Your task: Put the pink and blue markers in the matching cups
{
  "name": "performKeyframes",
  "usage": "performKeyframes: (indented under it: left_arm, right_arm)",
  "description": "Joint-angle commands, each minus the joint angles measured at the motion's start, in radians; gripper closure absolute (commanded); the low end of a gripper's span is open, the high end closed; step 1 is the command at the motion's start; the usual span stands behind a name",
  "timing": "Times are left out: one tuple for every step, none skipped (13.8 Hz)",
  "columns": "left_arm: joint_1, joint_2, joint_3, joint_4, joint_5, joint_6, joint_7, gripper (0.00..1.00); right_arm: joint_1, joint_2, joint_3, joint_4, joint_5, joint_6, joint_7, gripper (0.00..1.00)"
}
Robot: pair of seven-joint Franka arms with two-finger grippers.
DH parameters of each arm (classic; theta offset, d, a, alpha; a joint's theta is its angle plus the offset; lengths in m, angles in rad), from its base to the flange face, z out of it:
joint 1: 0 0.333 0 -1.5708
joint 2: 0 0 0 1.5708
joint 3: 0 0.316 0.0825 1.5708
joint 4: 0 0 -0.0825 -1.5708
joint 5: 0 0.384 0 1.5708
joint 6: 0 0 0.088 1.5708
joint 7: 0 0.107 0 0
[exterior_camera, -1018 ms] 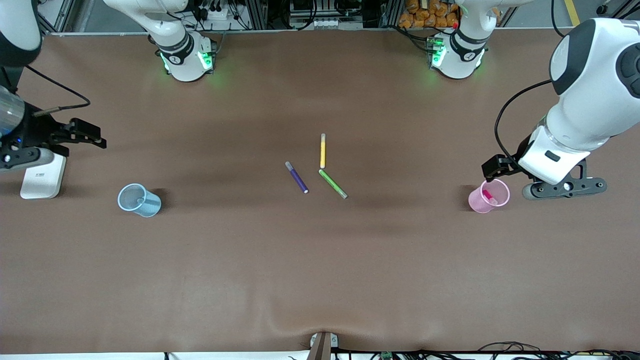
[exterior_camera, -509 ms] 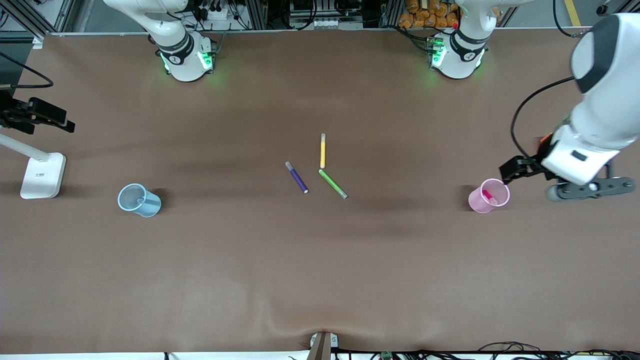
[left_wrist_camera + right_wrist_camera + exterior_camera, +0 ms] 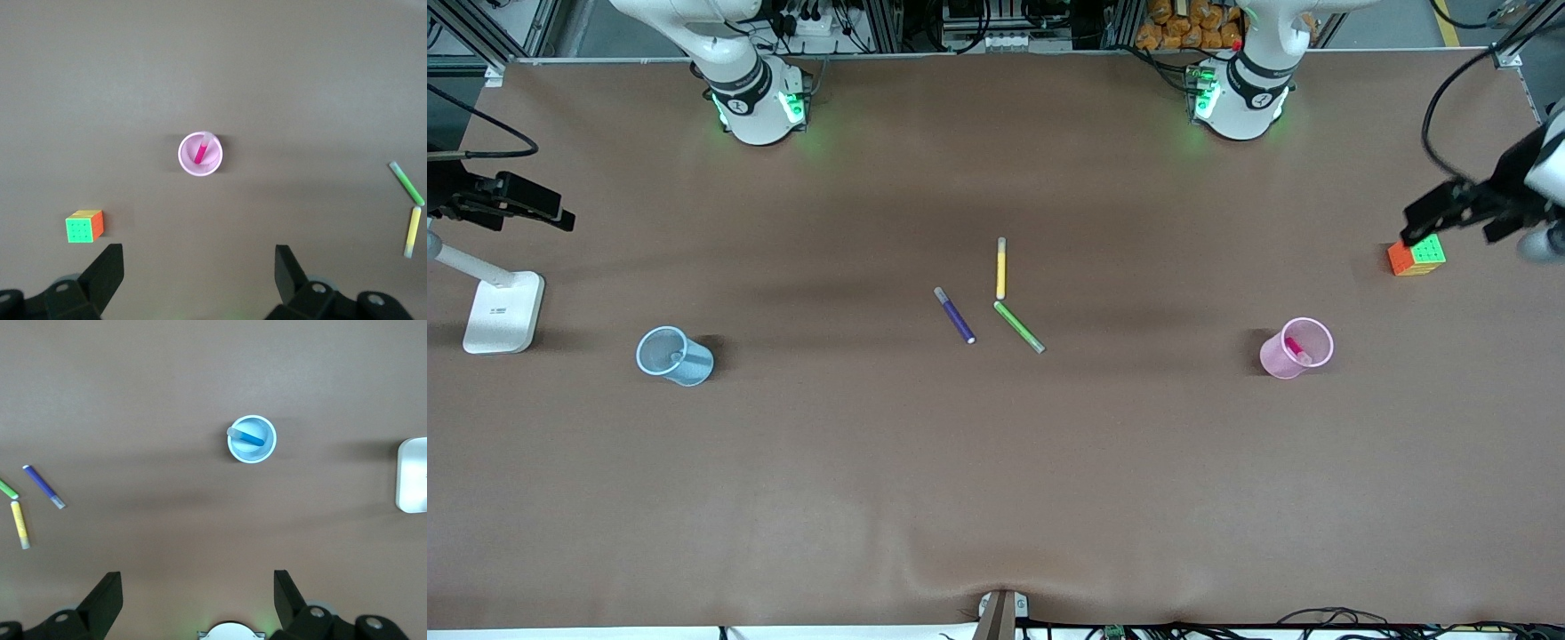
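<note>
Hovering high at the table's edge on my left arm's end, my left gripper [image 3: 1463, 218] hung with its black fingers spread wide and nothing between them, over the bright, gridded puzzle cube [image 3: 1416, 256]. My right gripper [image 3: 511, 203] hung at the edge on the right arm's end, fingers likewise spread and empty, above the flat white lamp base [image 3: 503, 311].

The pink marker [image 3: 201, 150] leaned inside the pale pink cup [image 3: 199, 154], a small tapered piece of translucent plastic with a round rim, standing upright toward my left arm's end of the table. The blue marker [image 3: 247, 438] lay slanted across the inside of the pale blue cup [image 3: 252, 439], of the same tapered shape, standing toward my right arm's end, near the lamp base.

Mid-table, on the smooth brown mat [image 3: 996, 462], three slim pens lay flat: a purple pen [image 3: 955, 316], a yellow pen [image 3: 1001, 268] and a green pen [image 3: 1019, 326]. The yellow and green ones nearly met at their ends in a shallow angle, with the purple one just beside them.
</note>
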Motion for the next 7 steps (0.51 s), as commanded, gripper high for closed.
performKeyframes:
  left_arm:
    - [-0.010, -0.054, 0.043, -0.065, -0.038, 0.014, 0.066, 0.00]
    - [-0.013, -0.046, 0.057, -0.068, -0.042, 0.027, 0.071, 0.00]
    - [-0.016, -0.038, 0.058, -0.067, -0.042, 0.028, 0.071, 0.00]
    - [-0.019, -0.038, 0.058, -0.074, -0.044, 0.027, 0.071, 0.00]
    - [-0.021, -0.038, 0.058, -0.087, -0.044, 0.025, 0.072, 0.00]
    - [-0.021, -0.038, 0.060, -0.091, -0.044, 0.025, 0.074, 0.00]
    - [-0.021, -0.038, 0.060, -0.088, -0.038, 0.028, 0.083, 0.00]
  right_arm:
    - [0.038, -0.008, -0.005, 0.012, -0.055, -0.016, 0.000, 0.00]
    - [0.038, -0.009, -0.005, 0.012, -0.055, -0.016, -0.001, 0.00]
    - [0.038, -0.009, -0.005, 0.012, -0.057, -0.016, 0.000, 0.00]
    - [0.038, -0.009, -0.005, 0.013, -0.057, -0.016, -0.001, 0.00]
    - [0.036, -0.009, -0.007, 0.013, -0.057, -0.016, -0.001, 0.00]
    - [0.033, -0.009, -0.007, 0.013, -0.057, -0.013, -0.001, 0.00]
    - [0.033, -0.009, -0.007, 0.013, -0.057, -0.010, 0.000, 0.00]
